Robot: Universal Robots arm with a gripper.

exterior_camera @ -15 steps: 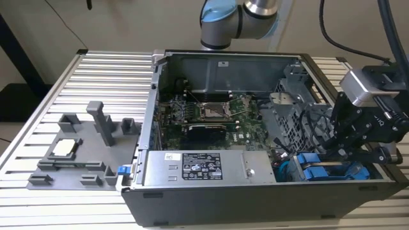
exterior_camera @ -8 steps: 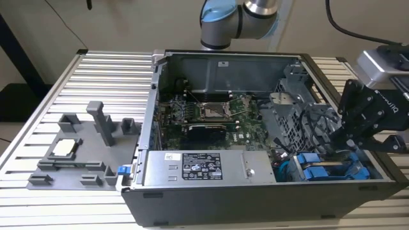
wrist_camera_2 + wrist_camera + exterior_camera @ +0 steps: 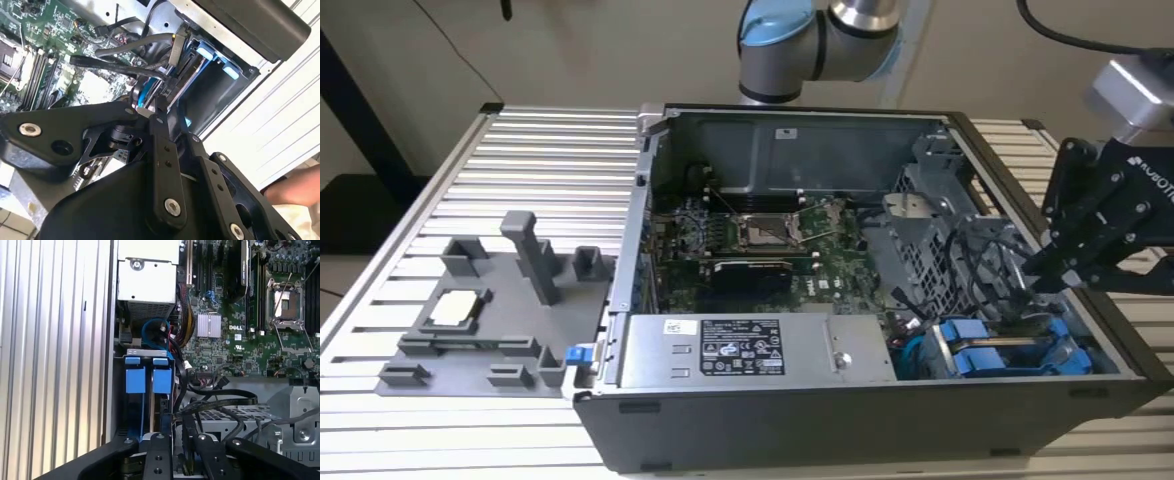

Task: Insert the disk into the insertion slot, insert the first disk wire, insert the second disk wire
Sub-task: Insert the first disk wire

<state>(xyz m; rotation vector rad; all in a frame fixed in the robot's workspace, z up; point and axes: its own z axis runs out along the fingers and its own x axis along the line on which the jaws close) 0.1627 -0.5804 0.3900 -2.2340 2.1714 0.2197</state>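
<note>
Two blue-fronted carriers sit side by side inside the insertion slot at the open case's near corner, on the exterior view's right. The one nearer my fingers looks like the disk; the other carrier is beside it. My gripper hangs just above the rear of these drives, among black cables. In both wrist views its fingers stand close together, apparently pinching a black disk wire. The fingertips of the gripper are among black cables.
A grey power supply box with a white label lies along the case's front. The motherboard fills the case's middle. A grey fixture stands on the slatted table at the exterior view's left. A person's hand shows beyond the case.
</note>
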